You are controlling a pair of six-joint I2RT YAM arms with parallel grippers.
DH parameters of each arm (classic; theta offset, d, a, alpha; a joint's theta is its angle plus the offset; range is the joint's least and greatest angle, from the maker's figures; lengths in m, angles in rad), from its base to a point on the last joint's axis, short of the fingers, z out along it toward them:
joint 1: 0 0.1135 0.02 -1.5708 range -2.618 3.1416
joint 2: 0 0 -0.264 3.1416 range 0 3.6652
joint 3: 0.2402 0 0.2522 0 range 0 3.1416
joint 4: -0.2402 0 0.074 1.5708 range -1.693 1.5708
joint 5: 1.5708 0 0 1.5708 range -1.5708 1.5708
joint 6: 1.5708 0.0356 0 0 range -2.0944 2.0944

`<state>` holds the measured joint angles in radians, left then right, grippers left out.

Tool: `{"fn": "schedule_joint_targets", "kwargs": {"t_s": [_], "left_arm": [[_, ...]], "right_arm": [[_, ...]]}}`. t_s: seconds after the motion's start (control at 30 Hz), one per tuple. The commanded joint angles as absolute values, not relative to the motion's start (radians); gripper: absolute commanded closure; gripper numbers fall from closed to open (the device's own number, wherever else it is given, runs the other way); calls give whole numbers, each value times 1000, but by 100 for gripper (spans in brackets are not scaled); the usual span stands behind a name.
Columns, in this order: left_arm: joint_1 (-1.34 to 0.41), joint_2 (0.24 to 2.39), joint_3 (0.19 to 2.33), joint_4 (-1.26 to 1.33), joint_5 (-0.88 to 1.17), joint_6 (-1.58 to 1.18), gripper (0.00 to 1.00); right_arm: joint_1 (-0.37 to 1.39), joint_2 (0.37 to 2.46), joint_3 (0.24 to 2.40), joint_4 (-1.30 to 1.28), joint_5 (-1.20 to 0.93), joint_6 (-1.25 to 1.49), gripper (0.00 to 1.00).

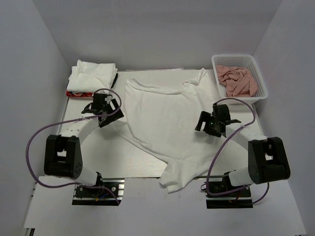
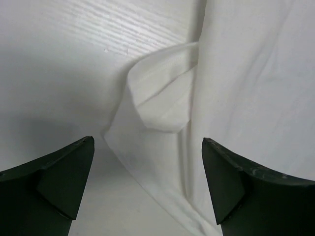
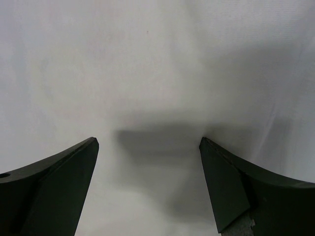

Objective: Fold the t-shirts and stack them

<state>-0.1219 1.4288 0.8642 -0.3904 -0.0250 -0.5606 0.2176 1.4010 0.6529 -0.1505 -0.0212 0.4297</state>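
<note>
Top: loose t-shirt (image 1: 162, 123) mid-frame, bunched at bottom; folded stack (image 1: 91, 73) upper left.
Left wrist: left gripper (image 2: 147, 142) spread, empty, over curled sleeve (image 2: 162, 103), centre frame; curl could get folded in crooked.
Right wrist: right gripper (image 3: 148, 141) spread above plain cloth; might pinch extra layers.

The spread t-shirt (image 1: 162, 118) is seen in plain white, as is the folded stack (image 1: 91, 73) (a red patterned strip (image 1: 78, 93) is shown beneath it). The cloths (image 1: 236, 81) are coloured salmon-pink and the basket (image 1: 232, 57) white. The table (image 2: 59, 44) is grained white, the arms (image 1: 61, 155) are finished white and black, and the cables (image 1: 30, 142) purple.
</note>
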Motion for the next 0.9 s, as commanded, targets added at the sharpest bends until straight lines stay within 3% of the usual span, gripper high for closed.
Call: {"fn": "schedule_joint_targets", "kwargs": {"t_s": [0.0,0.07,0.17,0.27,0.33,0.37,0.47,0.63,0.87], "left_arm": [[-129,1535,931,-328,-26,-417,0],[-112,1597,977,-376,-46,-387,0],[-112,1680,1017,-396,-3,-374,16],[-123,1690,996,-338,80,-359,40],[-123,1681,980,-316,139,-359,89],[-123,1681,971,-316,153,-359,100],[-110,1603,942,-336,137,-408,100],[-91,1371,896,-616,-231,-757,100],[-46,1224,717,-840,-250,-1035,100]], "right_arm": [[187,1456,655,-268,11,407,10],[178,1454,661,-275,8,405,10],[163,1451,675,-284,14,400,10],[153,1462,686,-299,20,393,10],[147,1465,683,-298,20,393,10],[141,1468,684,-296,20,391,10],[129,1483,687,-299,17,396,10],[109,1494,684,-299,14,400,11],[94,1496,678,-302,-21,399,11]]}}
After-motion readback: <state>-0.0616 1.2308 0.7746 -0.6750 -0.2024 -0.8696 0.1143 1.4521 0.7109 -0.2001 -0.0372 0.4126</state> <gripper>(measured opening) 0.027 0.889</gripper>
